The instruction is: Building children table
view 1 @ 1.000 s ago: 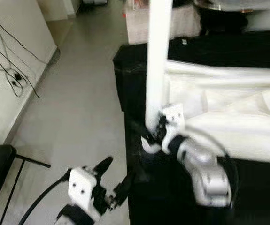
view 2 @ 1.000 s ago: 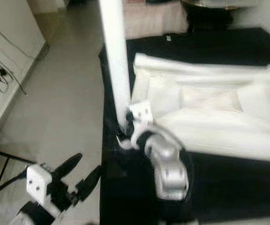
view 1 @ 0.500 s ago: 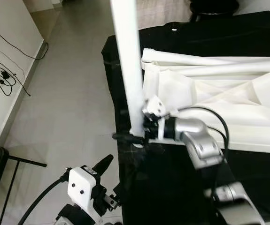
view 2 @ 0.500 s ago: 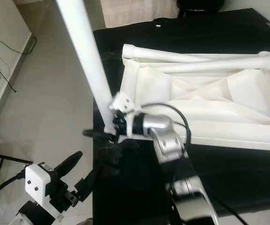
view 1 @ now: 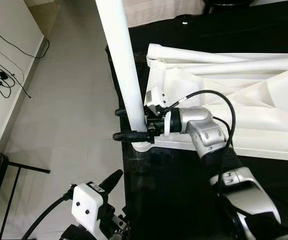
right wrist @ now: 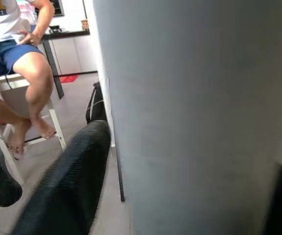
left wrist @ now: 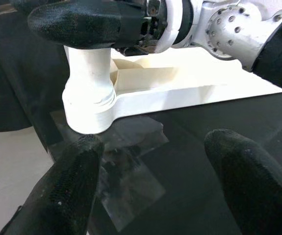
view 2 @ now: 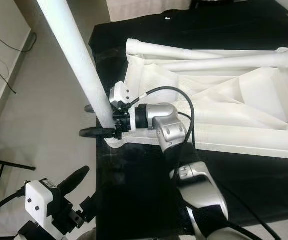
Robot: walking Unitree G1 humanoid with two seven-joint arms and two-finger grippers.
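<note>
Nearest the camera, the left pincer (view 1: 114, 200) hangs low beside the edge of the black tabletop (view 1: 184, 200), its fingers spread and holding nothing; its wrist view looks across the glossy surface at the corner socket (left wrist: 88, 105). Just beyond, the right pincer (view 1: 128, 124) reaches sideways and is clamped around the white table leg (view 1: 121, 65) close to its foot, one black finger on each side of the tube. The leg stands nearly upright, leaning slightly, its lower end seated in the round corner socket of the upturned white table top (view 1: 264, 115), which lies flat on the black surface. Farther back, two more white legs (view 1: 224, 57) lie across the far side of that piece. In the right wrist view a person sits on a chair (right wrist: 13, 83) in the background. The leg looks like stiff, smooth, light plastic, probably slippery under rubber fingers, and its length gives it leverage; a hold low near the socket, as here, seems best for turning or pressing it home without tipping the light top.
</note>
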